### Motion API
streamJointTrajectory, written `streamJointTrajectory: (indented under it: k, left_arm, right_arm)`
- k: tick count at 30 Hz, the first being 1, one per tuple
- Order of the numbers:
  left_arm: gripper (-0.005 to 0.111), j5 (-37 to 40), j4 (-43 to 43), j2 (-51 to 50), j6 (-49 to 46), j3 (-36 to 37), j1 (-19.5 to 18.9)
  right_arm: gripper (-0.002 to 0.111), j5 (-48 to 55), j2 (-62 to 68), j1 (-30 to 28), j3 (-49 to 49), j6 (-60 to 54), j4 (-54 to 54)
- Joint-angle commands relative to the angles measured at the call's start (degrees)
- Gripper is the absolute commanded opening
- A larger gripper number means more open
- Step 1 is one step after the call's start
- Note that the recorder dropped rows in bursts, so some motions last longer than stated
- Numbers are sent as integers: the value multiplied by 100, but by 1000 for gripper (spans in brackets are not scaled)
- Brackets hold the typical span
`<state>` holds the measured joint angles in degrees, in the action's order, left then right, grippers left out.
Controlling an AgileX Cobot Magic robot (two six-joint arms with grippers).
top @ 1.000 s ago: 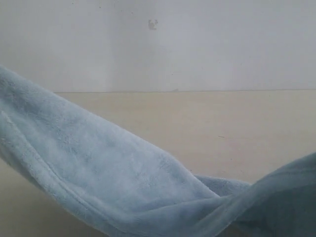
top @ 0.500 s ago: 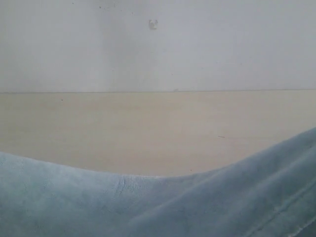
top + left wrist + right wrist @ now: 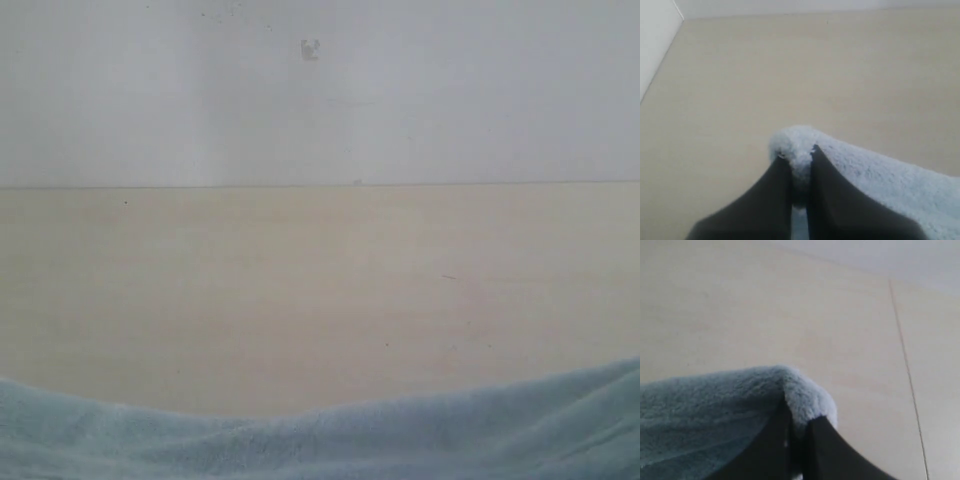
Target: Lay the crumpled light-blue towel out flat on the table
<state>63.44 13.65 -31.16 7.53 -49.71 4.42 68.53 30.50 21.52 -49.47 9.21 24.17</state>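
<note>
Nearest, in the wrist views: left gripper (image 3: 799,156) pinching one towel (image 3: 880,175) corner, right gripper (image 3: 799,422) clamping another, both jaws closed on fluffy cloth, table (image 3: 790,75) showing beyond.

Likely mid-spread, stretching the towel between both arms. Next move calling for lowering evenly while keeping tension, then releasing.

Farther out, exterior view showing only the towel (image 3: 400,445) edge running low across the frame, bare table (image 3: 320,290) behind; no grippers visible there, no grip detail.

Towel (image 3: 420,445): only a strip shows along the near side of the bench (image 3: 320,290); the rest is cut off (tag unseen).
Left hand (image 3: 799,159): fingertips buried in towel pile.
Right hand (image 3: 799,424): likewise.
</note>
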Motion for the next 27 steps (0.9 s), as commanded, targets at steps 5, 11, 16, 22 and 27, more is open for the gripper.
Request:
streamJointTrajectory:
  k: [5,11,16,22,27]
  left_arm:
    - [4,-2041,51,-3499,389,289,11]
    - [7,-3306,565,-5236,1358,-1240,-24]
    - [44,-3370,522,-6159,1860,-2176,-403]
    - [70,-2510,745,-6686,2010,-2138,-654]
    - [70,-2486,821,-6256,1985,-1747,-654]
  right_arm:
    - [0,-3273,3665,-879,707,523,69]
    - [0,-3829,5955,-2277,-1397,-3234,-4176]
    - [14,-2863,7150,-2504,-3130,-3713,-5148]
    - [72,-2278,7660,-2561,-3847,-3610,-5345]
    - [53,-2160,7270,-2561,-3847,-3711,-5286]
